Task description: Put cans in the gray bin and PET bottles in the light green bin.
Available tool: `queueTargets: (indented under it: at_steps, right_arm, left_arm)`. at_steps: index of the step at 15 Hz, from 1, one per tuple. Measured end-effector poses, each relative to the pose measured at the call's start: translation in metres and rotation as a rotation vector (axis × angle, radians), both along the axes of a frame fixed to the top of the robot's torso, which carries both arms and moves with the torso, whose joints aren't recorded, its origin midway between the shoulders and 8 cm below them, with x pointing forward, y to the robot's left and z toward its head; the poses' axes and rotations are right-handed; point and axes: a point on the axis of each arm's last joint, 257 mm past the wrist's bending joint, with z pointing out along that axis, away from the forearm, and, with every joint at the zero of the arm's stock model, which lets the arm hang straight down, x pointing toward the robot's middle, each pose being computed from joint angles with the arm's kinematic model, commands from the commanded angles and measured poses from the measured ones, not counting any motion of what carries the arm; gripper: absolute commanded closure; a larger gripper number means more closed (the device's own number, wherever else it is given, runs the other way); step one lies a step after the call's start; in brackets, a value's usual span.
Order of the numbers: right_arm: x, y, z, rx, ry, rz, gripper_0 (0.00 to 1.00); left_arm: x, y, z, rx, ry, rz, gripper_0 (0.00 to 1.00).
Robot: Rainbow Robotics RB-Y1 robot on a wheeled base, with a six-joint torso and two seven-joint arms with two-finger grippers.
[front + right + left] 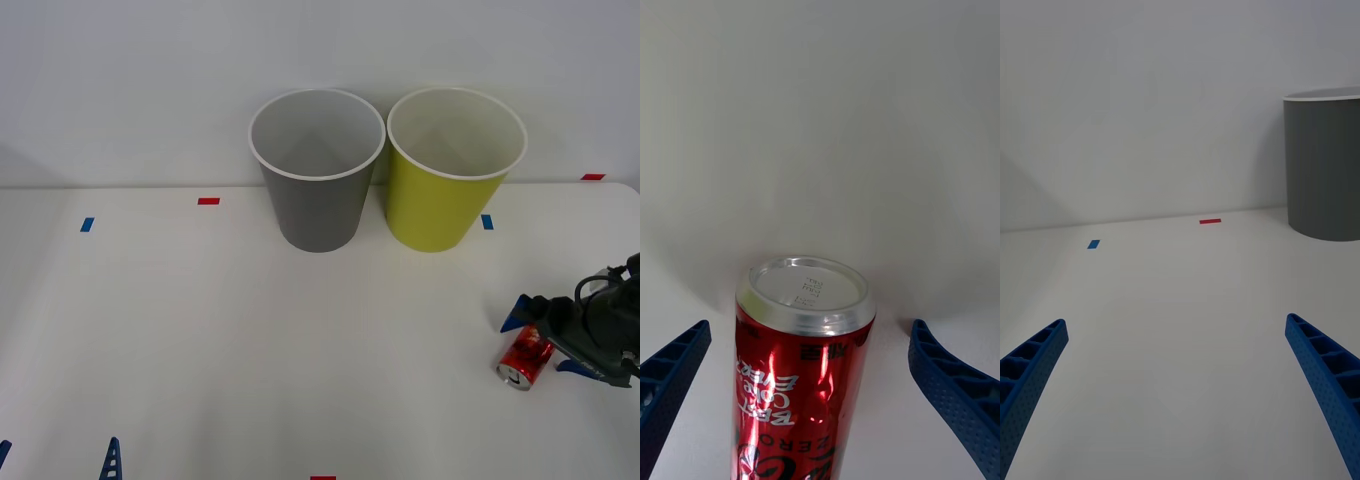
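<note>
My right gripper (540, 340), jaws open, straddles the lying can (525, 359) at four o'clock on the table (300, 350), while my left gripper (1180, 397) waits open at seven.

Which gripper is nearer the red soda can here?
Right. The right gripper is open around the red soda can lying on the table; the left gripper waits open at the table's near left edge.
</note>
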Motion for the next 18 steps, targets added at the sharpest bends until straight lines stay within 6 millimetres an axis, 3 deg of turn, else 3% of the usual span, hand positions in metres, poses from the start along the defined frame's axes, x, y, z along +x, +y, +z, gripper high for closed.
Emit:
queueTargets:
  at_steps: [2, 3, 4, 5, 6, 18]
  right_arm:
    - [-0.0010, -0.0002, -0.0022, -0.012, 0.002, 0.010, 0.00]
    - [-0.0013, 0.0000, -0.0032, -0.017, 0.004, 0.014, 0.15]
    - [-0.0016, -0.0001, -0.0041, -0.022, 0.005, 0.017, 0.56]
    - [-0.0017, -0.0002, -0.0046, -0.025, 0.005, 0.019, 0.84]
    - [-0.0012, -0.0004, -0.0046, -0.029, 0.004, 0.021, 0.91]
    - [-0.0023, 0.0061, -0.0003, -0.044, -0.017, 0.057, 1.00]
  left_arm:
    - [0.0000, 0.0000, 0.0000, 0.000, 0.000, 0.000, 0.00]
    - [0.0000, 0.0000, 0.0000, 0.000, 0.000, 0.000, 0.00]
    - [0.0000, 0.0000, 0.0000, 0.000, 0.000, 0.000, 0.00]
    - [0.0000, 0.0000, 0.0000, 0.000, 0.000, 0.000, 0.00]
    - [0.0000, 0.0000, 0.0000, 0.000, 0.000, 0.000, 0.00]
    - [0.0000, 0.0000, 0.0000, 0.000, 0.000, 0.000, 0.00]
